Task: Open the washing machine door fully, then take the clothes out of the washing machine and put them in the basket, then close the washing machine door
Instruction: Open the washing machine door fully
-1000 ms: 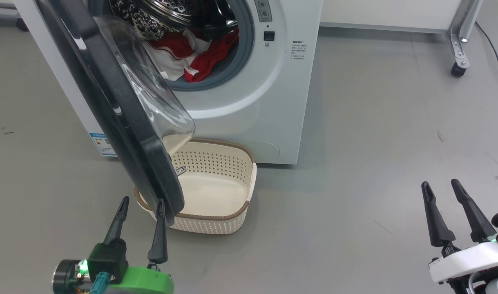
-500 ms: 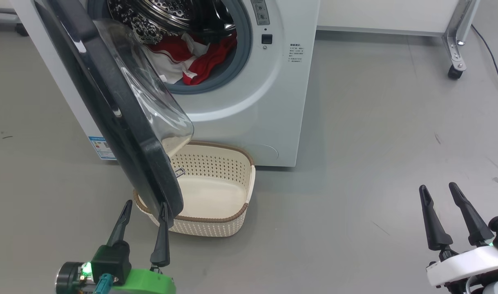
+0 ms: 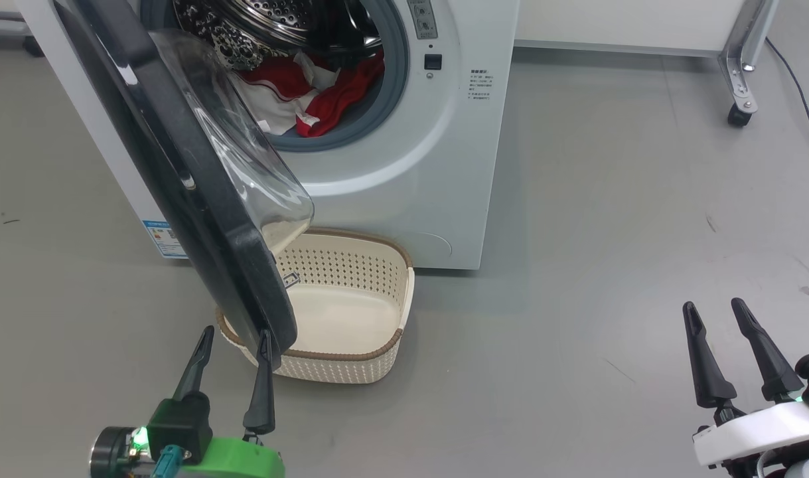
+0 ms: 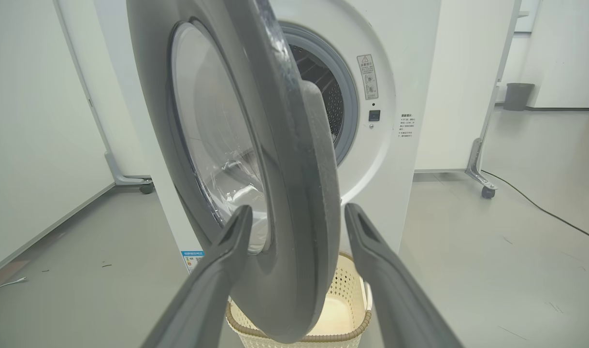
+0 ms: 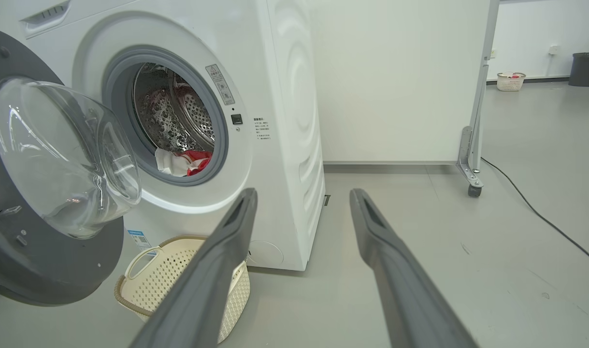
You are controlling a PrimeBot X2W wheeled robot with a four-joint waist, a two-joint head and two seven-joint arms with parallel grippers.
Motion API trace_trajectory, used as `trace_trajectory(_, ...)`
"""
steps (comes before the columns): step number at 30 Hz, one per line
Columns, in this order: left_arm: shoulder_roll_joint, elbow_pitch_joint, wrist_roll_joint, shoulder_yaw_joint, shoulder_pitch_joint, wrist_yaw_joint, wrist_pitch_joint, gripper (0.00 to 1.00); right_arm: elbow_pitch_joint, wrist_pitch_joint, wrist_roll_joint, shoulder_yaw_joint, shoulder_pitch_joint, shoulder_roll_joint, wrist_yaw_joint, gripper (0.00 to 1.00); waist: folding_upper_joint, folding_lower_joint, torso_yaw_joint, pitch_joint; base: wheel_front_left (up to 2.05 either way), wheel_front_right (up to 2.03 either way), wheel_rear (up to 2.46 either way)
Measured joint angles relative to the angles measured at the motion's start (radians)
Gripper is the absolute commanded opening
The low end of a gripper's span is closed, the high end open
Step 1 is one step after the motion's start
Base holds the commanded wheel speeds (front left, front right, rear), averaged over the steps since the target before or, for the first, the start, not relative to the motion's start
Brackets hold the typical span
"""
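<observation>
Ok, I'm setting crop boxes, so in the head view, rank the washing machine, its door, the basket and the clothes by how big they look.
1. washing machine, though cropped at the top
2. washing machine door, enlarged by nearness
3. basket, partly behind the door
4. clothes
</observation>
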Motion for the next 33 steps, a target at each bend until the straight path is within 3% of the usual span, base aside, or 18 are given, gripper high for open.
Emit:
trace_trajectory(5, 0.000, 0.007, -0.028, 0.000, 0.002, 0.000, 0.000, 0.97, 0.000, 0.000, -0.004, -0.008, 0.000, 0.003, 0.001, 1.00, 0.0000, 0.0000, 0.000, 0.003, 0.00, 0.00, 0.00)
trace_trajectory(6, 0.000, 0.012, -0.033, -0.003, 0.005, 0.000, 0.000, 0.59, 0.000, 0.000, -0.008, -0.009, 0.000, 0.004, 0.001, 1.00, 0.0000, 0.0000, 0.000, 0.003, 0.00, 0.00, 0.00)
trace_trajectory(8, 0.000, 0.017, -0.025, -0.011, 0.005, 0.000, 0.000, 0.00, 0.000, 0.000, -0.012, -0.012, 0.000, 0.006, 0.001, 1.00, 0.0000, 0.0000, 0.000, 0.004, 0.00, 0.00, 0.00)
trace_trajectory(17, 0.000, 0.003, 0.000, -0.022, 0.005, 0.000, 0.000, 0.00, 0.003, 0.000, -0.032, -0.020, 0.000, 0.021, 0.009, 1.00, 0.0000, 0.0000, 0.004, 0.007, 0.00, 0.00, 0.00)
trace_trajectory(33, -0.001, -0.236, 0.033, 0.102, -0.104, 0.000, -0.002, 0.00, 0.007, 0.000, -0.045, -0.027, 0.000, 0.045, 0.010, 1.00, 0.0000, 0.0000, 0.009, 0.001, 0.00, 0.00, 0.00)
